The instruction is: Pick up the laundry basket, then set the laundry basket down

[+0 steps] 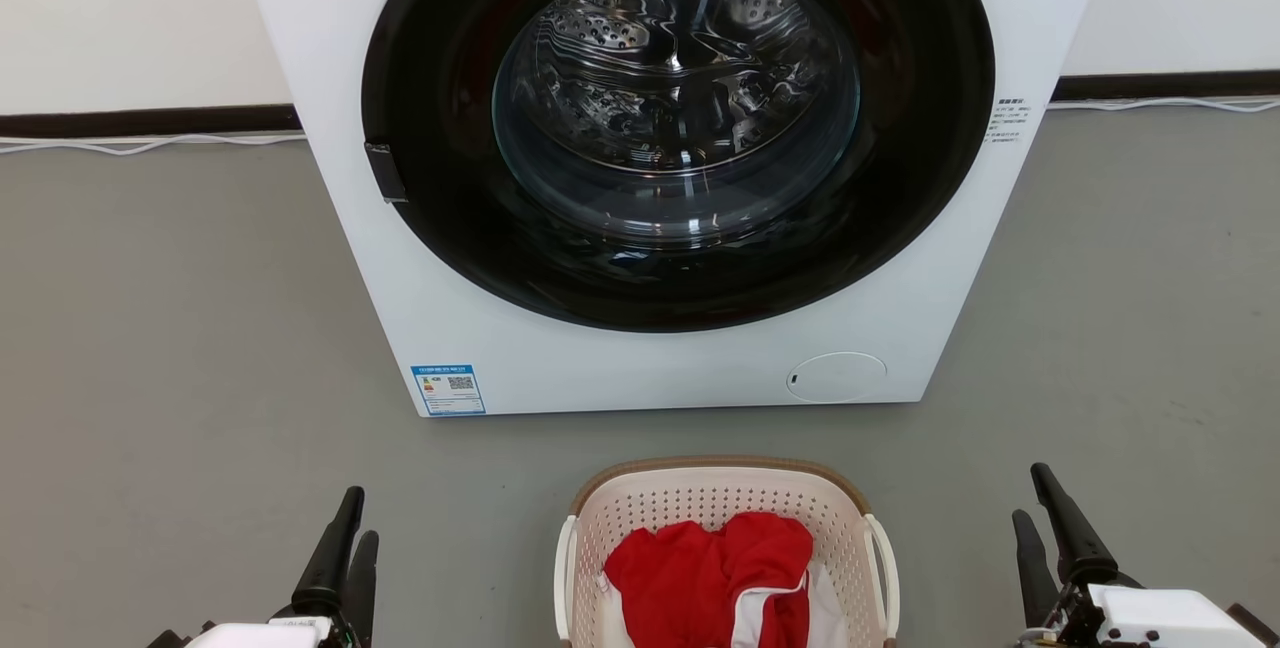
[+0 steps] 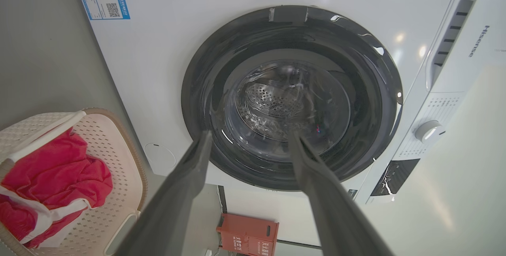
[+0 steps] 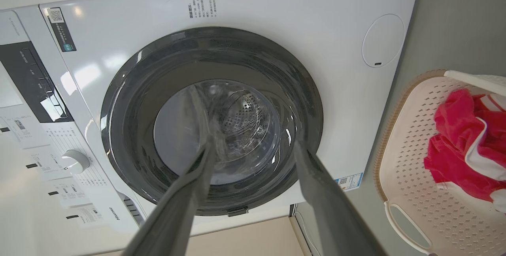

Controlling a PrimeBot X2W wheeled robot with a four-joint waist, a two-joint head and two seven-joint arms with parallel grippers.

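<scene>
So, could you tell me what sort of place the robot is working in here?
Probably a laundry area, perhaps a test room: a white front-loading washing machine stands on a grey floor, and a laundry basket holding red and white clothing sits before it.

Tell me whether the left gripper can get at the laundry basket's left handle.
Probably yes: the left gripper stands open beside the laundry basket, with just grey floor between it and the left handle.

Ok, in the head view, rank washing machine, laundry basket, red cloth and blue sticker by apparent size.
Largest to smallest:
washing machine
laundry basket
red cloth
blue sticker
Basket and cloth run off the bottom edge, yet the order holds.
</scene>
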